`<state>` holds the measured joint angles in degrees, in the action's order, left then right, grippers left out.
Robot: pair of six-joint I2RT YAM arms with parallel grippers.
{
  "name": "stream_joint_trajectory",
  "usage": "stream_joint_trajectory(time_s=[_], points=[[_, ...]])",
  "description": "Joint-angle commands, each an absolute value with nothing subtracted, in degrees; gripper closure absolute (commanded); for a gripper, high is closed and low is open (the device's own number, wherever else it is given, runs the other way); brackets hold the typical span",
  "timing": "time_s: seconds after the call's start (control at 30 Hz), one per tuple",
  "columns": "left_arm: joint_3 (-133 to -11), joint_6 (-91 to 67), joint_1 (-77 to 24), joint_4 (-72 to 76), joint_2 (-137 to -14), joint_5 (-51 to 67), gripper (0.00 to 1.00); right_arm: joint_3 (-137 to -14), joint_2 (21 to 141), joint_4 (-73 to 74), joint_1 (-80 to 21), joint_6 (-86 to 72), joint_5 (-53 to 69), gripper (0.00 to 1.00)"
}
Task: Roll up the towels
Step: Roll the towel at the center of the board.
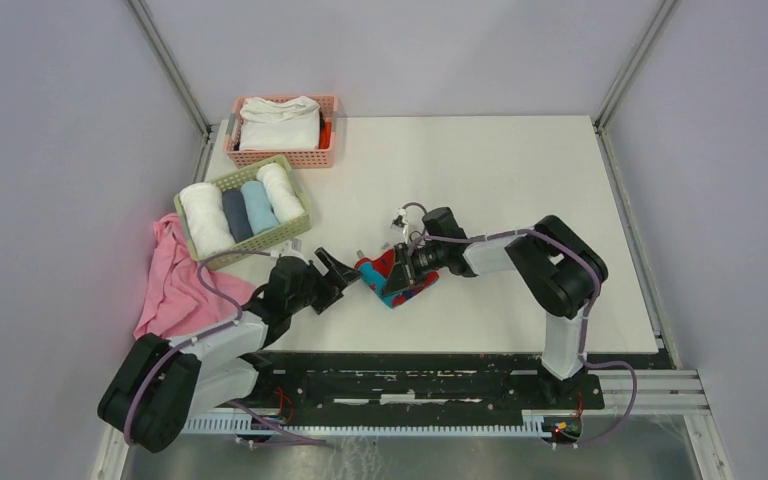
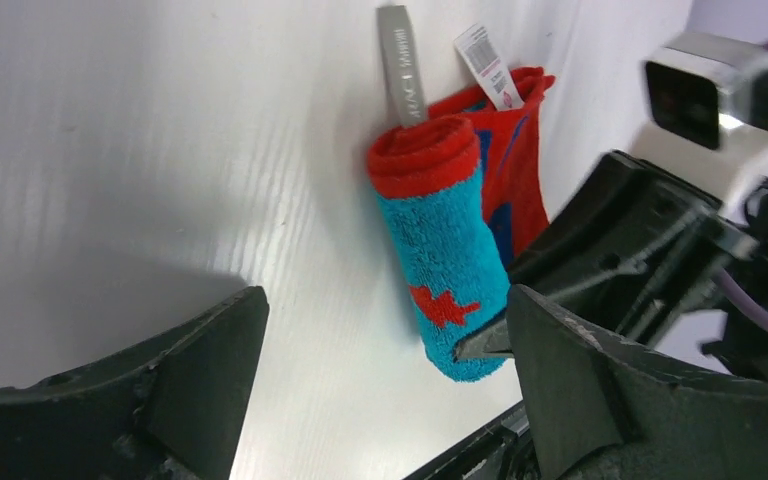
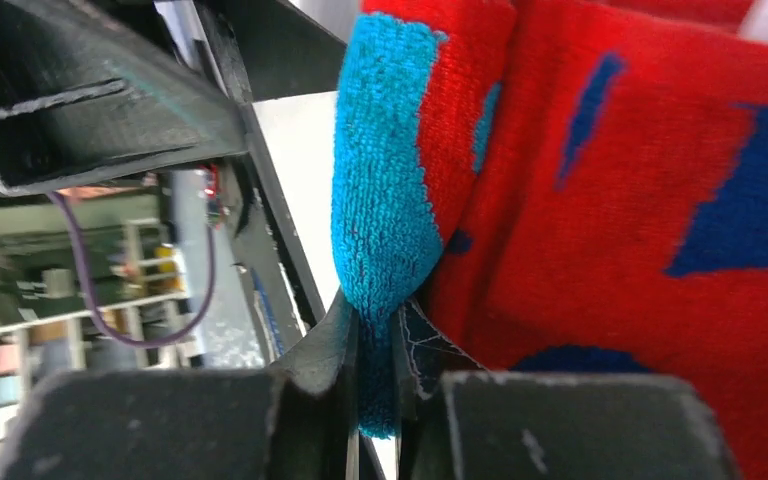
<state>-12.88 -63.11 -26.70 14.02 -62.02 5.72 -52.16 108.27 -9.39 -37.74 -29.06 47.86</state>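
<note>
Red towel (image 1: 397, 281) lay partly rolled on the table (image 1: 480, 180), near the front edge, between both arms. Right gripper (image 3: 375, 350) had its fingers nearly together, pinching the teal edge of the roll. Left gripper (image 2: 380, 335) was spread wide just beside the roll, holding nothing. Two tags (image 2: 485, 65) stuck out of one end.

Twin arms, black-and-white build.
Left arm (image 1: 220, 342), right arm (image 1: 563, 340): black joint housings, white links, purple cables (image 1: 520, 234) running outside; left gripper (image 2: 385, 320) has chunky matte-black fingers (image 2: 160, 400).
</note>
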Motion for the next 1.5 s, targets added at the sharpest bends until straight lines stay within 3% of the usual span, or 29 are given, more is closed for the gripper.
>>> stream_joint_trajectory(time_s=[0.0, 0.2, 0.37, 0.53, 0.8, 0.9, 1.07, 1.27, 1.47], points=[[-10.85, -62.51, -26.87, 28.25, -63.64, 9.11, 0.04, -47.88, 113.54, -39.48, -34.31, -53.32, 60.70, 0.90], [-11.78, -65.30, -27.27, 35.70, -73.19, 11.29, 0.06, -44.01, 119.97, -49.13, -32.57, -62.21, 60.78, 0.88], [-14.03, -67.19, -27.39, 39.72, -81.93, 11.84, 0.11, -42.20, 119.45, -38.90, -32.05, -55.33, 58.61, 0.84], [-17.45, -68.13, -27.85, 41.47, -89.79, 13.45, 0.22, -41.79, 116.89, -25.25, -31.99, -45.50, 55.10, 0.83], [-20.55, -70.03, -31.18, 41.21, -98.63, 13.70, 0.50, -43.40, 113.57, -17.03, -32.00, -38.80, 52.43, 0.81], [-20.49, -70.10, -31.60, 36.69, -97.62, 10.80, 0.64, -45.04, 109.29, -10.25, -32.15, -34.30, 50.18, 0.77], [-24.21, -66.49, -31.88, 18.37, -89.76, 1.29, 0.76, -47.61, 99.64, 2.26, -32.11, -27.20, 43.26, 0.60], [-30.94, -64.08, -32.26, -1.16, -83.97, -9.28, 0.76, -51.40, 89.57, 14.53, -35.22, -20.10, 28.73, 0.48], [-32.04, -65.94, -32.65, -9.59, -80.09, -14.75, 0.76, -51.58, 83.58, 11.70, -49.45, -14.97, 6.94, 0.42]])
